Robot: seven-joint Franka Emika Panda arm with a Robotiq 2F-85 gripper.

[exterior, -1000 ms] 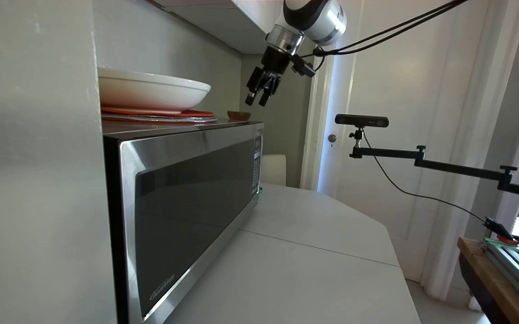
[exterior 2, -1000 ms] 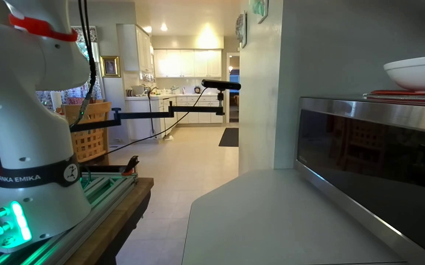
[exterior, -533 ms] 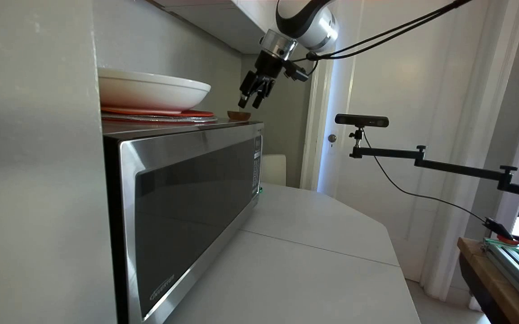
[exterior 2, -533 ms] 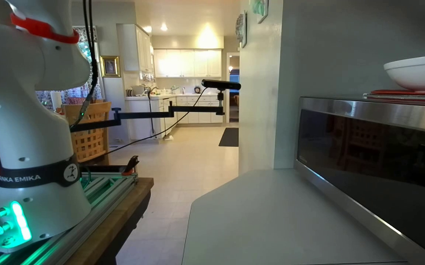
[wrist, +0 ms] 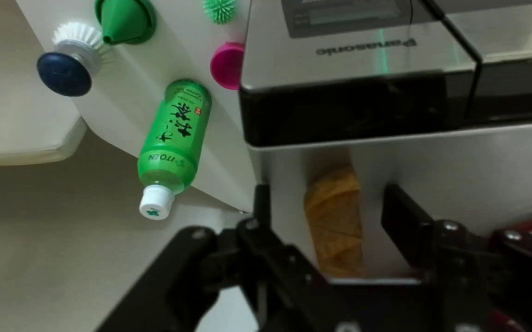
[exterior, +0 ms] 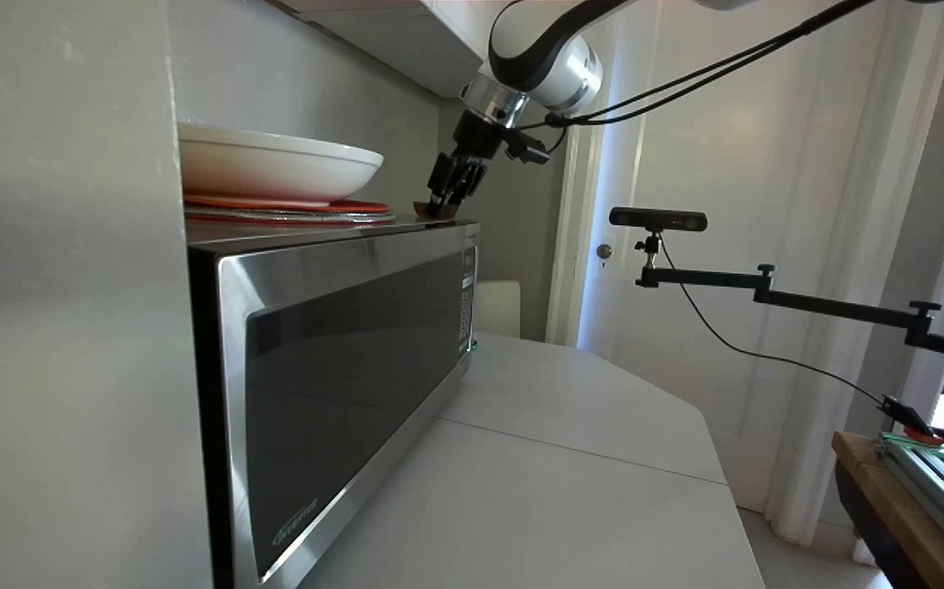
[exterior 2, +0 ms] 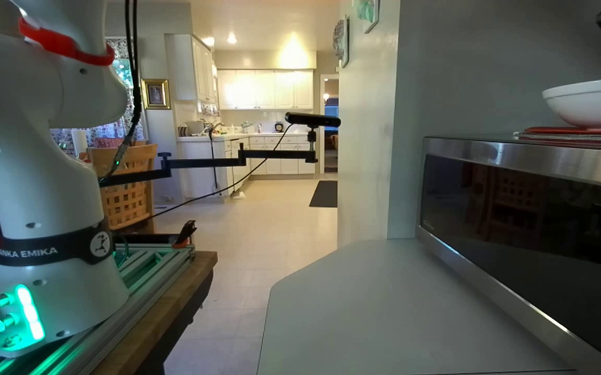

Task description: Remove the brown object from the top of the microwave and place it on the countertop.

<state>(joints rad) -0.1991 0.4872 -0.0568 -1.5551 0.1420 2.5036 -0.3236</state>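
The brown object (exterior: 420,210) lies on top of the microwave (exterior: 341,352), near its far end, partly hidden behind my fingers. In the wrist view the brown object (wrist: 337,226) is oblong and sits between my two fingers, with a gap on each side. My gripper (exterior: 444,209) is open, its fingertips down close to the microwave top. The microwave also shows in an exterior view (exterior 2: 524,219) and in the wrist view (wrist: 363,60). The countertop (exterior: 570,491) is light grey and runs in front of the microwave; it also shows in an exterior view (exterior 2: 384,312).
A white bowl (exterior: 276,164) stands on reddish plates (exterior: 366,208) on the microwave. A green bottle (wrist: 178,133), green funnel (wrist: 125,20), brush (wrist: 65,71) and pink item (wrist: 227,66) stand beside the microwave. A camera arm (exterior: 701,279) extends across the room side.
My gripper has moved down and toward the microwave, from above the brown object to around it. A dark part of the arm has entered an exterior view at the top right.
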